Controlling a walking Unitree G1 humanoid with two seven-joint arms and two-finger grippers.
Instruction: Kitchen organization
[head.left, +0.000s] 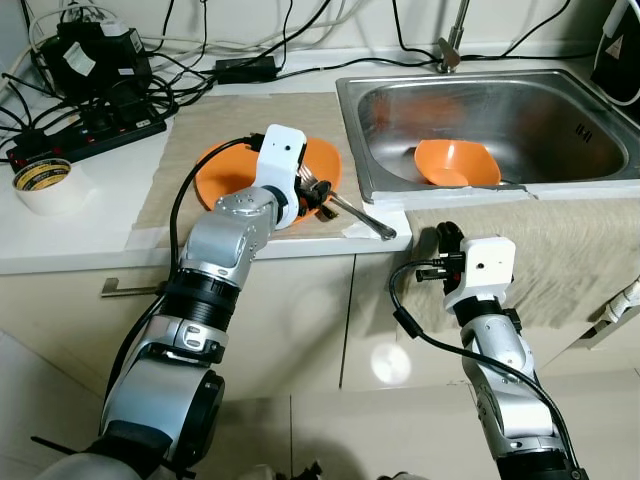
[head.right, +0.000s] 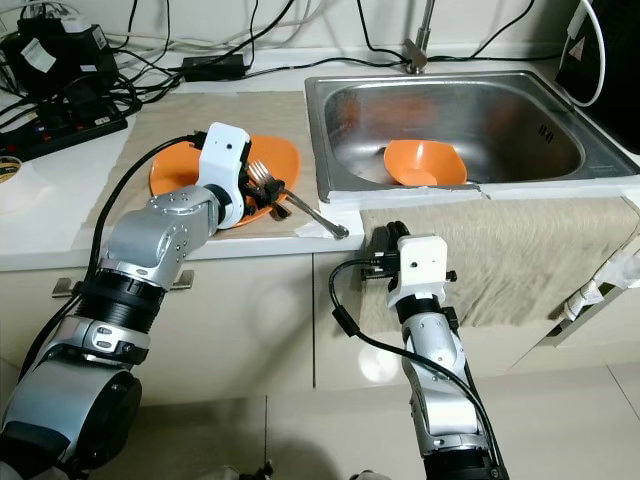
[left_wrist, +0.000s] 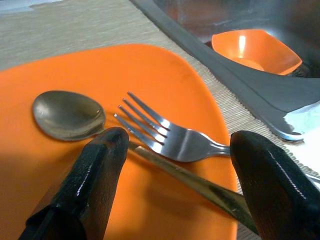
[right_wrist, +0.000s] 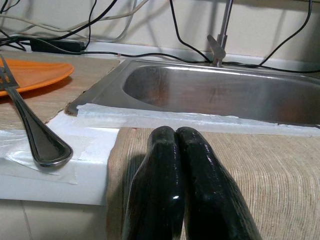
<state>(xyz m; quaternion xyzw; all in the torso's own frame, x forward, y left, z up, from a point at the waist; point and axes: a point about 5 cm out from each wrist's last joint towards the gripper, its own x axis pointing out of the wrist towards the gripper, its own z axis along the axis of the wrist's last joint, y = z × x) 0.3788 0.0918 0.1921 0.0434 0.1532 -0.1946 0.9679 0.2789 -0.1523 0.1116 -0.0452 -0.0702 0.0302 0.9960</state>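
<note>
Straddling the fork (left_wrist: 175, 142) and spoon (left_wrist: 70, 116) on the orange plate (head.left: 225, 165), the left gripper (left_wrist: 175, 170) is spread open; right gripper (right_wrist: 180, 170) closed, empty. Stiff, slick cutlery: pinch the handles. Beyond the plate, an orange bowl (head.left: 456, 162) sits in the sink (head.left: 560, 110).

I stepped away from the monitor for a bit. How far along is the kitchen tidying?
Nothing clearly finished. An orange bowl already sits in the sink. In hand: the left gripper, open, straddles the spoon handle beside the fork on the orange plate. Neither is lifted yet. The right gripper is shut and idle at the counter edge. Cutlery and plate remain to be moved.
</note>
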